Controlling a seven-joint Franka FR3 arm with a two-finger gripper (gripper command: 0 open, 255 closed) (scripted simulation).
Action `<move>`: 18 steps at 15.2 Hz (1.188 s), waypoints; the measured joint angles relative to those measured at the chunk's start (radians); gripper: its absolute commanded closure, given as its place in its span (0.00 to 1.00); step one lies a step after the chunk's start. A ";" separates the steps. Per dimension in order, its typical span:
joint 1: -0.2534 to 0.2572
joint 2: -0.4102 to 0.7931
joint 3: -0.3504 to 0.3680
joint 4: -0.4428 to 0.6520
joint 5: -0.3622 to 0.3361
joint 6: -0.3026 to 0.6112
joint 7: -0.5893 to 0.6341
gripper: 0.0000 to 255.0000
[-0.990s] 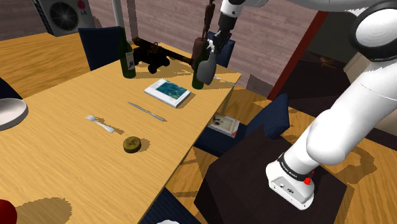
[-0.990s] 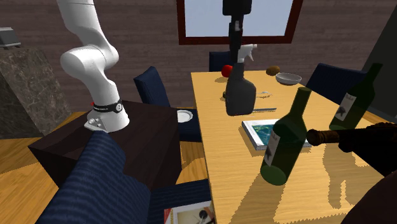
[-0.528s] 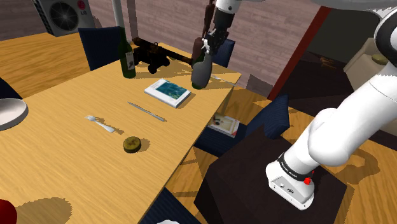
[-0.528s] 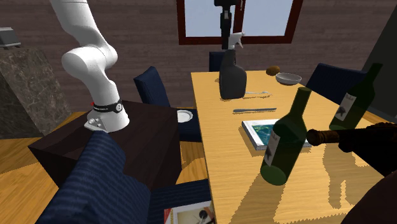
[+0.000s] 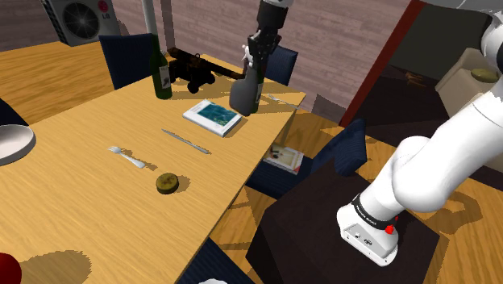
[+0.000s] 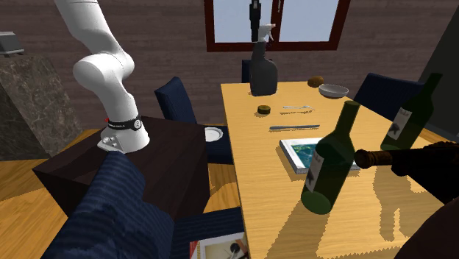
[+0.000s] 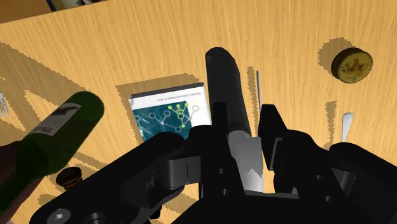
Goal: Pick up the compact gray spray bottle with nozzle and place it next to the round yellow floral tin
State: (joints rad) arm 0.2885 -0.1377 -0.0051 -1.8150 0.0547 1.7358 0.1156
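We see the black gripper [image 5: 256, 50] clamped on the head of the spray bottle [image 5: 244, 90], which hangs upright in the air, clear of the wooden table [image 5: 81, 202]. The bottle has a dark grey body, broad at the base and narrowing to a slim neck. It is topped by a pale trigger head with a short nozzle. In the wrist view the fingers [image 7: 219, 124] press against this pale head on both sides, and the dark body points down at the tabletop between the book [image 7: 170, 113] and the table knife [image 7: 259, 86]. The round yellowish tin [image 5: 167, 182], with a flower pattern on its lid, sits near the table edge that faces the stand, well apart from the bottle. A green wine bottle [image 5: 161, 68] stands toward the far edge.
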 measured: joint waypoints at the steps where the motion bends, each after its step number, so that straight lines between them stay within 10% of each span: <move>1: 0.008 -0.005 0.011 0.011 0.000 -0.015 0.020 1.00; 18: 0.183 0.117 0.241 0.344 -0.025 -0.209 0.434 1.00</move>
State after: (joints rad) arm 0.4711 -0.0209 0.2357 -1.4711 0.0302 1.5265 0.5492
